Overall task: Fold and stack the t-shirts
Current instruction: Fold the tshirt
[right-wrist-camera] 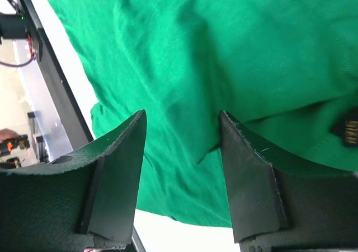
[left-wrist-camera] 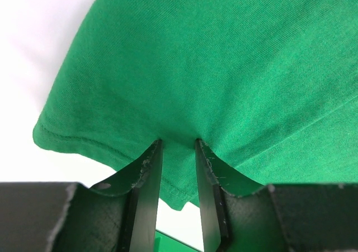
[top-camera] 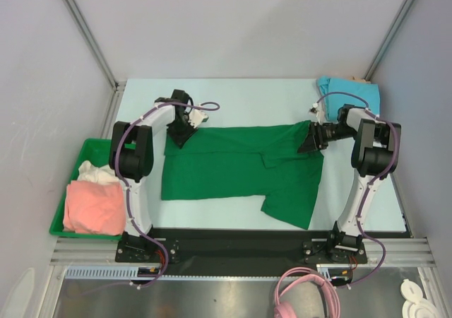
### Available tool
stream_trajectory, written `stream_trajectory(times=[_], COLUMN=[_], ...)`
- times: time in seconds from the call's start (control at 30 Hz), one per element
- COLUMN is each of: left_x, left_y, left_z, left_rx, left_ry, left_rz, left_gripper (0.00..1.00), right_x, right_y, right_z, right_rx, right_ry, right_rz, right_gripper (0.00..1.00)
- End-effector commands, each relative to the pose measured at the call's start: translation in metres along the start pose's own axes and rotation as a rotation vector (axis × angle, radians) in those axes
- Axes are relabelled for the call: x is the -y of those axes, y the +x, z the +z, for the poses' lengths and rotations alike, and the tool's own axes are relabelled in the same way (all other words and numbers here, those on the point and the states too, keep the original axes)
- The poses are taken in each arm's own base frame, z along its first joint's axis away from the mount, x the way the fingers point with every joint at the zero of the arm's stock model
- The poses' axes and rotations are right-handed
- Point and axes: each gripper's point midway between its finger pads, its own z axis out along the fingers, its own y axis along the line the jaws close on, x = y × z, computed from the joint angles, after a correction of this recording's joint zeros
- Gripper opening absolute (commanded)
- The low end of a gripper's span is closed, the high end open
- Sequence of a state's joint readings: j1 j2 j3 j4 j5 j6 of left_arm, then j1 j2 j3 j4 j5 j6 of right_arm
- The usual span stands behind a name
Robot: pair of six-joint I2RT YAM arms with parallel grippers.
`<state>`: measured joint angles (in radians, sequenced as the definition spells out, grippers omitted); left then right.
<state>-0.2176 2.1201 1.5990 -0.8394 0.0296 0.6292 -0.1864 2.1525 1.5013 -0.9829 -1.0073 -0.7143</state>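
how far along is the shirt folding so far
Done: one teal t-shirt lies folded at the far right corner. In hand: the green t-shirt, partly folded, left gripper part open over its edge, right gripper open around it. Left: pink garment and white garment in the green bin.

Pale table [top-camera: 247,102] with green t-shirt [top-camera: 233,171], teal shirt [top-camera: 347,89]
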Motion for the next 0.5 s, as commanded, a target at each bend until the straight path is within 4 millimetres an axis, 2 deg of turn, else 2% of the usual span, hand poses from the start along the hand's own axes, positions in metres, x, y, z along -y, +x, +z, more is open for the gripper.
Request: stream_trajectory(times=[0.0,0.13,0.27,0.47], left_x=[0.012,0.014,0.014,0.016], left_y=[0.006,0.005,0.005,0.002], left_z=[-0.003,-0.003,-0.004,-0.005], left_rx=[-0.021,-0.014,-0.01,0.008], left_ry=[0.037,0.046,0.047,0.054], left_rz=[0.012,0.007,0.006,-0.003], left_gripper=[0.35,0.35,0.35,0.35], right_x=[-0.012,-0.017,-0.023,-0.028], right_y=[0.01,0.024,0.026,0.018], right_z=[0.001,0.001,0.0,-0.004], right_rx=[-0.023,-0.046,-0.046,-0.032], right_ry=[-0.037,-0.033,-0.036,-0.017], right_rz=[0.004,0.012,0.014,0.014], right_gripper=[0.59,0.59,0.59,0.55])
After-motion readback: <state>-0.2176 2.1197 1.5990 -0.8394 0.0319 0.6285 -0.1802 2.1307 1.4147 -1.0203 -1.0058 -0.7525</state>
